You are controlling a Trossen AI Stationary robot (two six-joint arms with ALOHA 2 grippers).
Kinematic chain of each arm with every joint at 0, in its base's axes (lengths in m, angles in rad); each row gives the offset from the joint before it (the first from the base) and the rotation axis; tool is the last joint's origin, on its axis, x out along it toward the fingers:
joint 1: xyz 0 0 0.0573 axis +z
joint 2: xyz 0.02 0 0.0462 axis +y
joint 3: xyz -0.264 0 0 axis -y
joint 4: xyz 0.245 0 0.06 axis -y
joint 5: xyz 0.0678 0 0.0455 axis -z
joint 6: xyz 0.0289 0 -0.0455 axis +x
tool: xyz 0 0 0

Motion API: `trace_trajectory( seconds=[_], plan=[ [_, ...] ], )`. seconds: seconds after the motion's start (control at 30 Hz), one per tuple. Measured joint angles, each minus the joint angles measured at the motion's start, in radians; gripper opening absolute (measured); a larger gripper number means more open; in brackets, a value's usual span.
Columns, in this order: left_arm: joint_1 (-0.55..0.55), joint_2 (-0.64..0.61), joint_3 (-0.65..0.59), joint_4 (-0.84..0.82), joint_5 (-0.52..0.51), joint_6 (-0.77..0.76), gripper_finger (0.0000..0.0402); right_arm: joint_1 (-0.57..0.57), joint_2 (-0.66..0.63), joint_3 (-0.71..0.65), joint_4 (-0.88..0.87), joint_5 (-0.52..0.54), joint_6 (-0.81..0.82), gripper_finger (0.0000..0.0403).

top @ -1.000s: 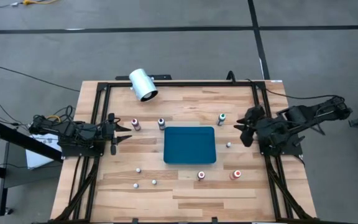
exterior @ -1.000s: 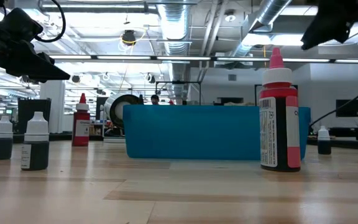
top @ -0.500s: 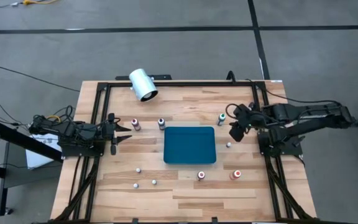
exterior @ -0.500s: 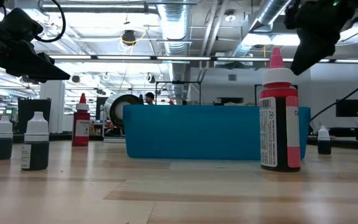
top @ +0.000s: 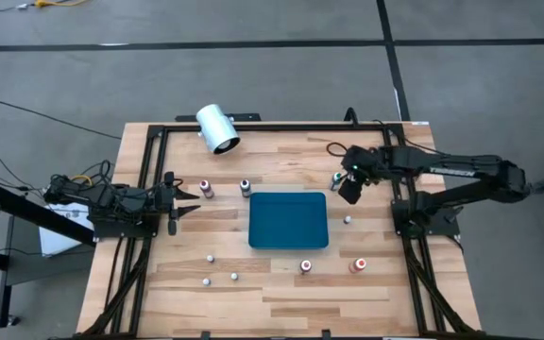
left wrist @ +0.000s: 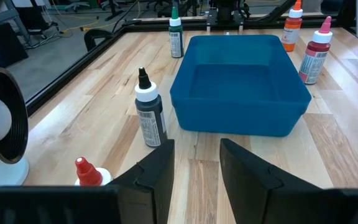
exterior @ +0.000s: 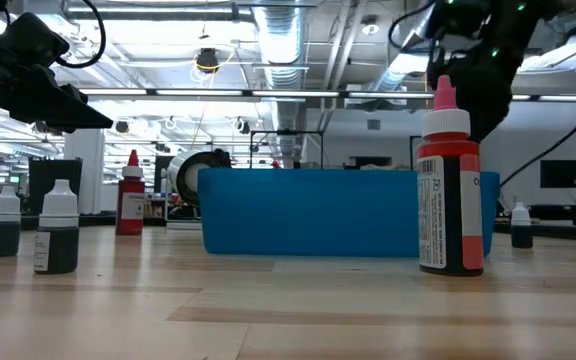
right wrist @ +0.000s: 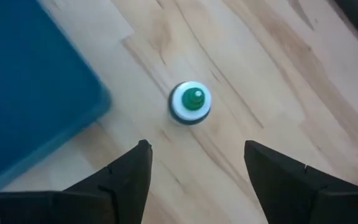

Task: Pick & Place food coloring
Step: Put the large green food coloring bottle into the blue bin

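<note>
Overhead, right gripper (right wrist: pixel 194 165) noted with jaws spread wide, empty, directly above green-tipped bottle (right wrist: pixel 190 102), beside blue tray (right wrist: pixel 30 93). Advised: centre cap between fingers, descend straight, close gently on body. Left gripper (left wrist: pixel 196 163) parked part-open, empty, far side.

One camera looks straight down on the blue tray (top: pixel 288 220); another sights level across it; both wrists share it.
</note>
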Motion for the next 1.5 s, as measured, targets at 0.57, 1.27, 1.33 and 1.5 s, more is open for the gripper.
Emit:
trace_trajectory(
  seconds=[0.57,1.27,1.33,1.5],
  plan=[
    [0.0,0.0,0.0,0.0,0.0,0.0,0.0122,-0.096,0.231,0.0,0.155,-0.047,-0.141,0.0245],
    [0.0,0.0,0.0,0.0,0.0,0.0,0.0122,-0.095,0.317,0.0,0.211,-0.046,-0.145,0.0196],
    [0.0,0.0,0.0,0.0,0.0,0.0,0.0122,-0.095,0.317,0.0,0.211,-0.046,-0.145,0.0181],
    [0.0,0.0,0.0,0.0,0.0,0.0,0.0122,-0.095,0.317,0.0,0.21,-0.045,-0.145,0.0144]
  ],
)
